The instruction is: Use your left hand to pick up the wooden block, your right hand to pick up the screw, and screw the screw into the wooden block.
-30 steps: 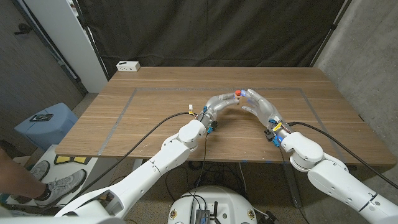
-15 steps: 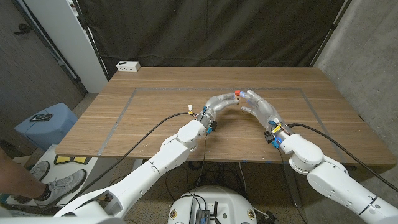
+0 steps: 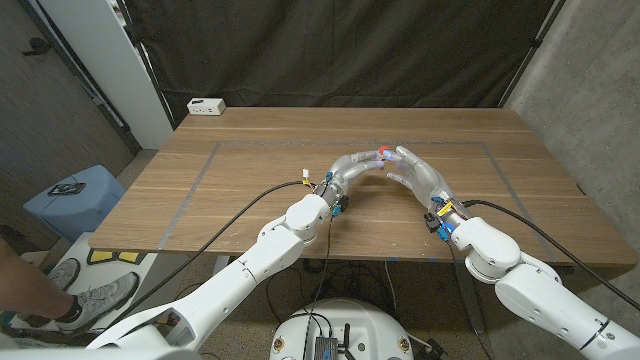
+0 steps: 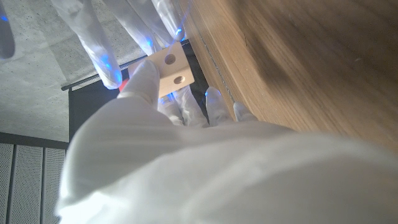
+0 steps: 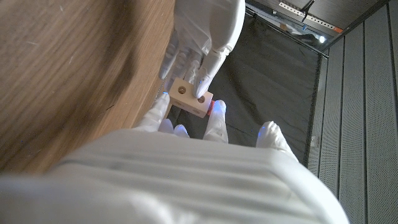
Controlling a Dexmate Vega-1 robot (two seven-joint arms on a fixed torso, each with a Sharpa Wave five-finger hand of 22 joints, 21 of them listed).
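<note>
Table [image 3: 250, 180]: wooden, plank grain running crosswise, a thin grey rectangle outline marked on its top. Black curtain behind it; grey concrete wall on the robot's right; a white panel leaning at the far left.

White power strip [image 3: 206, 105]: at the table's far left corner; any writing on it is too small to read.

Blue bin [image 3: 75, 195]: on the floor left of the table, a small dark object lying on top; what is inside cannot be told. Below it, a person's shoe [image 3: 85, 298] and part of a limb at the picture's edge.

Left robot hand [image 3: 352, 170]: raised over the table's middle, fingers reaching toward the right hand. It grips the wooden block [image 4: 171, 69], a pale piece with two round holes in one face, pinched between thumb and fingers; the block is also seen in the right wrist view [image 5: 191, 98].

Right robot hand [image 3: 418, 170]: opposite the left, fingertips meeting it at the block. A red spot, the screw [image 3: 384, 150], sits at the point where the two hands meet; in the left wrist view a bit of red [image 4: 125, 83] shows beside the block. The right hand's fingers are open and do not pinch it.

Cables: black leads run along both forearms.
</note>
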